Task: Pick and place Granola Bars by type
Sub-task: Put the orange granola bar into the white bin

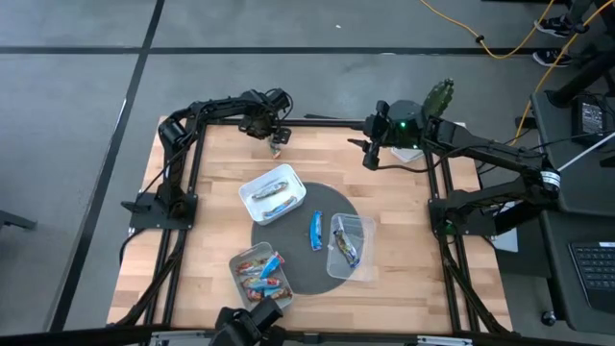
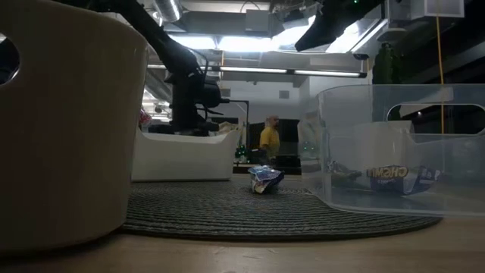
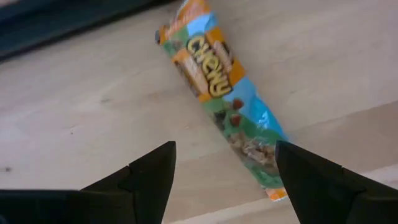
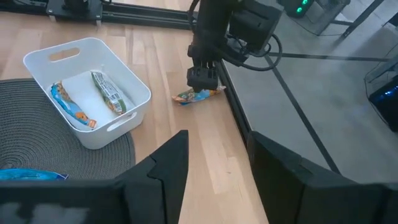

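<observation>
A granola bar in a green, orange and blue wrapper (image 3: 224,93) lies flat on the bare wood at the table's far edge (image 4: 198,95). My left gripper (image 3: 224,180) stands open just above it, pointing down, with one finger on either side of the bar's one end (image 1: 277,144). My right gripper (image 4: 217,155) hangs open and empty, raised over the far right of the table (image 1: 370,154). A blue-wrapped bar (image 1: 315,231) lies on the round grey mat (image 1: 317,274).
A white tub (image 1: 274,194) on the mat holds two bars (image 4: 93,99). A clear tub (image 1: 350,242) to its right holds one blue bar. A third tub (image 1: 259,274) near the front holds several bars. A dark frame rail (image 4: 242,118) runs beside the far bar.
</observation>
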Available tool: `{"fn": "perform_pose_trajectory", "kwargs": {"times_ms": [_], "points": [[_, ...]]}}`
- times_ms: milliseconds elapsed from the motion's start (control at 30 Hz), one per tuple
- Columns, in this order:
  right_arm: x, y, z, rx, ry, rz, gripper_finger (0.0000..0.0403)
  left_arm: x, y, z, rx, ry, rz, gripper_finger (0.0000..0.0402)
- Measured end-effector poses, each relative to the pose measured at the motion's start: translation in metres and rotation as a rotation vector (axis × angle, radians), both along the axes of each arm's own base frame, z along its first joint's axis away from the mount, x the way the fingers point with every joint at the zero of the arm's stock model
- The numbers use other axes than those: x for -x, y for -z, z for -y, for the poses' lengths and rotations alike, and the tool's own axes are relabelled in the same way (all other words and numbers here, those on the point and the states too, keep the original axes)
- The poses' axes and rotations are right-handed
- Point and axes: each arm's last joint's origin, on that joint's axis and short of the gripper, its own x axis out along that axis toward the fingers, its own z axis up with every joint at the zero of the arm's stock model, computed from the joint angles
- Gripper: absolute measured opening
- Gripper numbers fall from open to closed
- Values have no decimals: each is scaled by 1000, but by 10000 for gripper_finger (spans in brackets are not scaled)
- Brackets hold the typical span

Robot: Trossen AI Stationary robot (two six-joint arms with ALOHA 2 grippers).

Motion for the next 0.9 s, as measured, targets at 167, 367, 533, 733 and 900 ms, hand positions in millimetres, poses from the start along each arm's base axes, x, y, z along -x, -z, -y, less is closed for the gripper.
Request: {"fn": "perform_pose_trajectory", "kwargs": {"times_ms": [167, 367, 533, 733, 900], "points": [[0, 0, 0, -2, -2, -1, 167, -3, 3, 8, 31, -2, -8, 264], [0, 0, -1, -3, -31, 0, 167, -29, -4, 15, 41, -18, 191, 264], [0, 0, -1, 15, -41, -7, 167, -59, -17, 36, 2, 52, 262, 264], [0, 1, -1, 11, -41, -16, 167, -62, 1, 58, 51, 66, 87, 264], [1, 1, -1, 13, -44, -22, 167, -76, 17, 89, 137, 162, 33, 264]]}}
